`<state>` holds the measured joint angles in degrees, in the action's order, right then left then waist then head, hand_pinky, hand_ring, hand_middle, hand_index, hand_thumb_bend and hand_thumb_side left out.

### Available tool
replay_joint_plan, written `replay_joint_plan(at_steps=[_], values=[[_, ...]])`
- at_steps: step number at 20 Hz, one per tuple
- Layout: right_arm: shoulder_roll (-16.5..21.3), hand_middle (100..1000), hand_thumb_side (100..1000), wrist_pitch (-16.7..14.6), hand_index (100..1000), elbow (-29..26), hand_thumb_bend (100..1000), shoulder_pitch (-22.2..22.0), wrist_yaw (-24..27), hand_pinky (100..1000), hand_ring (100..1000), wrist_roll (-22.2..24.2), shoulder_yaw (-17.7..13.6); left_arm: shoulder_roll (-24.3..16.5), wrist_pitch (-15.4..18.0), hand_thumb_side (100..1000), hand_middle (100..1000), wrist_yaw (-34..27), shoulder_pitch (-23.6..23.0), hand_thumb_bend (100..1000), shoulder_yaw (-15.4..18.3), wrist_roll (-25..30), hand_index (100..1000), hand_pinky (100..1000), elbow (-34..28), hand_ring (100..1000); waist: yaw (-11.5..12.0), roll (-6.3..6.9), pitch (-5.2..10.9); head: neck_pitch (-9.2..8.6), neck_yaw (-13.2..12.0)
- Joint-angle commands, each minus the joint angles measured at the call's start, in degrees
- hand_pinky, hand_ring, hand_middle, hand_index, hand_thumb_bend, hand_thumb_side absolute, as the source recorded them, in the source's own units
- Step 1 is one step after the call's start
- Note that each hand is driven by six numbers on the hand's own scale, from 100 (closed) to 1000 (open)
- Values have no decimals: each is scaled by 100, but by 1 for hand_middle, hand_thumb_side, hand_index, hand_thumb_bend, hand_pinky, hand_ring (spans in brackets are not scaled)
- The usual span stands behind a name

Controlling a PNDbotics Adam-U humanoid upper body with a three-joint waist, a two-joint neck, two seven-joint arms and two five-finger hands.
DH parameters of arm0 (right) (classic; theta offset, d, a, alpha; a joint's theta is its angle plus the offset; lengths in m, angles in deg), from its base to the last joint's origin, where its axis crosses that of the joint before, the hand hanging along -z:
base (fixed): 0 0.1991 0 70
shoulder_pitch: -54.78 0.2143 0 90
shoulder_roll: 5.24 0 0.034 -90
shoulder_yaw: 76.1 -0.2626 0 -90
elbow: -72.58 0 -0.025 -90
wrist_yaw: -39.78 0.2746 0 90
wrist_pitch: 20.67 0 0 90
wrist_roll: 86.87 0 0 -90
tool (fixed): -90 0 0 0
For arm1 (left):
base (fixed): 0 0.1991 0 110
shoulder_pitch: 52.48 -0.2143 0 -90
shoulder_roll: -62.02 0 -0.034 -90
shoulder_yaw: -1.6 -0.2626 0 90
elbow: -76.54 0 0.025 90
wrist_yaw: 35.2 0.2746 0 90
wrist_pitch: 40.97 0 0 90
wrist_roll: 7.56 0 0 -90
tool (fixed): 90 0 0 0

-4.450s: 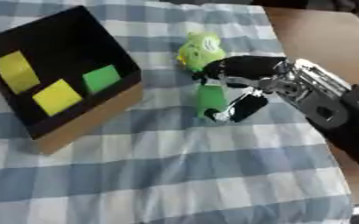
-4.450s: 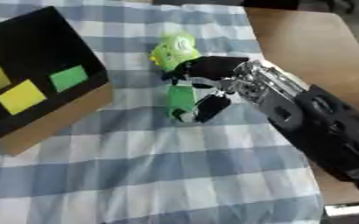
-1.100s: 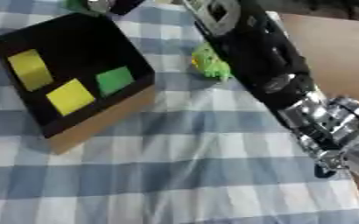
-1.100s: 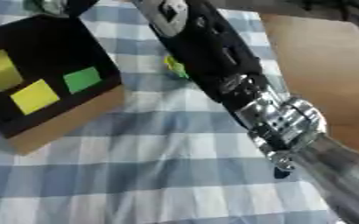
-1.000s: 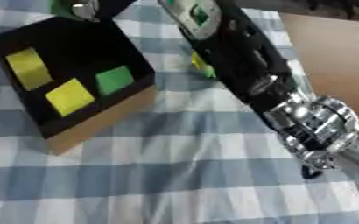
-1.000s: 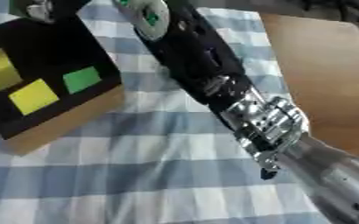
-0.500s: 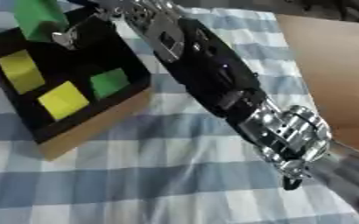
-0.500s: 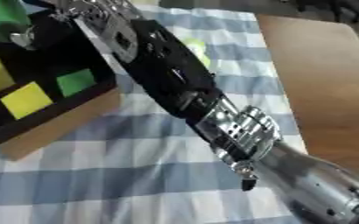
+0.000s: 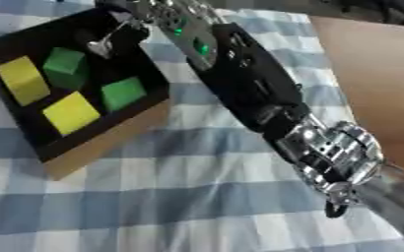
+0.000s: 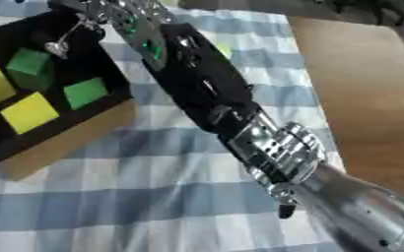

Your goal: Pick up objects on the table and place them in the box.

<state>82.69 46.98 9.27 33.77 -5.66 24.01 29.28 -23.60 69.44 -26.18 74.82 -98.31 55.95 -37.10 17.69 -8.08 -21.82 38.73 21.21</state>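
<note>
Spread under everything: checked cloth (image 9: 153,197). On it at left, open black box (image 9: 150,74), already holding yellow and green blocks. Stretched across above box's far corner for release: right hand (image 9: 123,22), fingers loosened, nothing visibly held. Dropped inside: green block (image 9: 65,66).

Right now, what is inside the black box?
The black box holds two yellow blocks and two green blocks. The right hand covers its far corner, hiding anything there.
</note>
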Motion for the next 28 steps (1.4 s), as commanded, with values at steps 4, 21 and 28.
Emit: replay_joint_plan(at_steps=[4, 21, 28], values=[[881, 806, 211, -104, 954, -834, 100, -175, 502, 943, 958, -64, 107, -262, -153, 598, 772, 128, -137, 578, 173, -136, 808, 760, -95, 893, -213, 36, 188, 69, -396], [3175, 816, 397, 439, 947, -2487, 100, -2322, 1844, 936, 966, 389, -190, -423, -452, 609, 780, 365, -487, 569, 343, -422, 808, 757, -95, 905, -533, 190, 220, 151, -804], [3296, 825, 422, 437, 955, -2269, 100, -2705, 1860, 942, 976, 663, -324, -415, -517, 614, 783, 372, -523, 565, 352, -434, 808, 757, -95, 909, -559, 230, 214, 124, -795]])
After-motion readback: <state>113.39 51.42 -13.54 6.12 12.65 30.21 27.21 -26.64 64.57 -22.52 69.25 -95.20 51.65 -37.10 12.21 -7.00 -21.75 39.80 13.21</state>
